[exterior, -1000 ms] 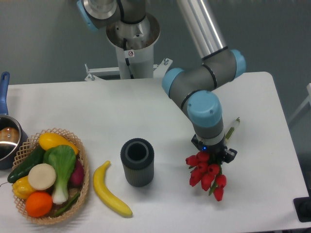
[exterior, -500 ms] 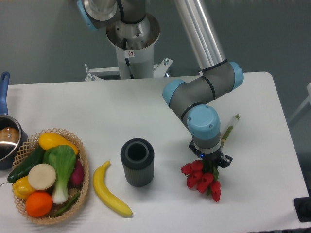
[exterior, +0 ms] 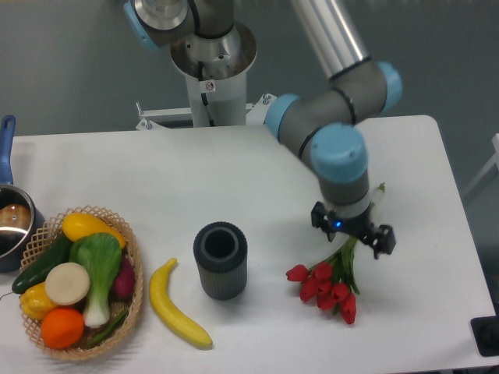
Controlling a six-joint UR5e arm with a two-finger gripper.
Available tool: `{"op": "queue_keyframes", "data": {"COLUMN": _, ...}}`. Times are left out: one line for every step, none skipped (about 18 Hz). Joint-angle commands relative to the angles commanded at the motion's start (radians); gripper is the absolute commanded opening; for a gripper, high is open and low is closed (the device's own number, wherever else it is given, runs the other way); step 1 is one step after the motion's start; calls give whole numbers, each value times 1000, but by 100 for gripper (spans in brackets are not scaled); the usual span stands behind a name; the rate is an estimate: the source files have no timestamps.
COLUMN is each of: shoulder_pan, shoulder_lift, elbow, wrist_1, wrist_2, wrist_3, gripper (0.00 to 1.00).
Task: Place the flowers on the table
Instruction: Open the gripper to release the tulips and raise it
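On the right half of the table (exterior: 195,171):
Flowers (exterior: 327,282): lay flat on the white surface, red buds toward the front edge, green stems running back and up under the wrist; upper stem ends partly hidden by the arm.
Gripper (exterior: 352,234): poised over the stems, just above the buds; jaws appeared spread, with the stems seen between them; contact with the stems not discernible.
Dark cylinder (exterior: 221,259): stood upright left of the buds, apart from them.
Banana (exterior: 176,305): lay left of the cylinder.
Basket (exterior: 132,265): at front left, filled with vegetables and fruit.
Pot (exterior: 9,226): cut off by the left frame edge; only part visible.
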Motion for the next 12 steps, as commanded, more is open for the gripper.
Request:
{"op": "queue_keyframes", "data": {"shoulder_pan": 12, "shoulder_lift": 21, "elbow": 8, "wrist_1": -2, "wrist_2": -26, "wrist_3": 5, "gripper": 100}}
{"op": "queue_keyframes", "data": {"shoulder_pan": 29, "shoulder_lift": 26, "elbow": 15, "wrist_1": -8, "wrist_2": -51, "wrist_3": 17, "gripper": 100}}
{"op": "queue_keyframes", "data": {"shoulder_pan": 55, "shoulder_lift": 28, "elbow": 26, "wrist_1": -29, "wrist_2": -78, "wrist_3": 43, "gripper": 100}}
{"op": "queue_keyframes", "data": {"shoulder_pan": 69, "shoulder_lift": 29, "elbow": 34, "wrist_1": -55, "wrist_2": -97, "wrist_3": 79, "gripper": 100}}
{"op": "queue_keyframes", "data": {"shoulder_pan": 87, "shoulder_lift": 32, "elbow": 41, "wrist_1": -78, "wrist_2": -108, "wrist_3": 153, "gripper": 100}}
{"op": "queue_keyframes", "data": {"shoulder_pan": 106, "shoulder_lift": 46, "elbow": 41, "wrist_1": -89, "wrist_2": -130, "wrist_3": 229, "gripper": 100}}
{"op": "queue_keyframes", "data": {"shoulder_pan": 126, "shoulder_lift": 52, "elbow": 41, "wrist_1": -100, "wrist_2": -167, "wrist_3": 271, "gripper": 100}}
{"op": "queue_keyframes", "data": {"shoulder_pan": 156, "shoulder_lift": 69, "elbow": 34, "wrist_1": -124, "wrist_2": -216, "wrist_3": 323, "gripper": 100}}
{"op": "queue_keyframes", "data": {"shoulder_pan": 172, "shoulder_lift": 80, "elbow": 26, "wrist_1": -132, "wrist_2": -223, "wrist_3": 356, "gripper": 100}}
{"op": "queue_keyframes", "data": {"shoulder_pan": 177, "shoulder_lift": 89, "elbow": 19, "wrist_1": -135, "wrist_2": -224, "wrist_3": 377, "gripper": 100}}
{"op": "queue_keyframes", "data": {"shoulder_pan": 183, "shoulder_lift": 97, "elbow": 9, "wrist_1": -135, "wrist_2": -224, "wrist_3": 386, "gripper": 100}}
{"op": "queue_keyframes", "data": {"shoulder_pan": 187, "shoulder_lift": 98, "elbow": 6, "wrist_1": -135, "wrist_2": -224, "wrist_3": 387, "gripper": 100}}
